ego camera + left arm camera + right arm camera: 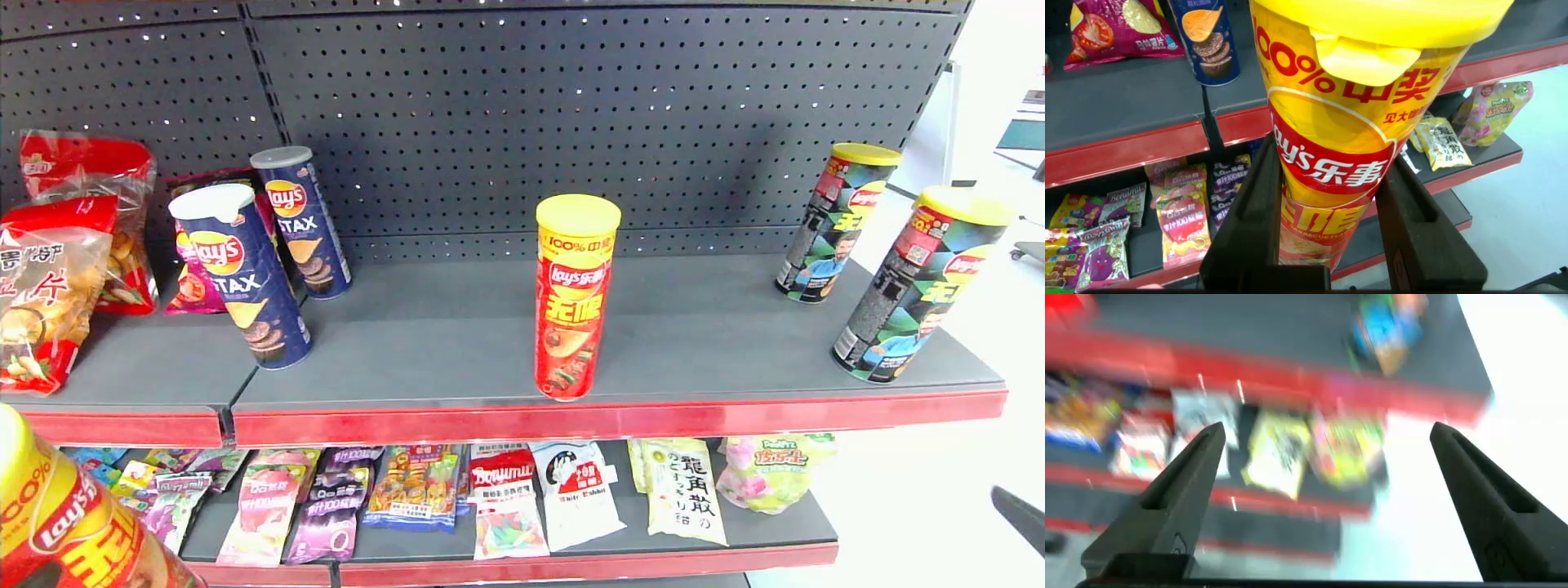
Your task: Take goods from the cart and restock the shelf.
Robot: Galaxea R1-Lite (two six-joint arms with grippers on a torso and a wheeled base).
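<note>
My left gripper [1327,212] is shut on a red chip can with a yellow lid [1339,131]; the same can [61,514] shows at the lower left of the head view, below the upper shelf. An identical red can [571,298] stands upright near the front edge of the upper shelf [620,416], about in its middle. My right gripper [1331,494] is open with nothing between its fingers, facing the shelf's lower right part.
Two dark blue chip cans [245,278] and red snack bags [49,269] stand on the upper shelf's left; two black cans with yellow lids [914,286] stand on its right. Candy bags [506,498] line the lower shelf. A pegboard wall [571,106] backs the shelf.
</note>
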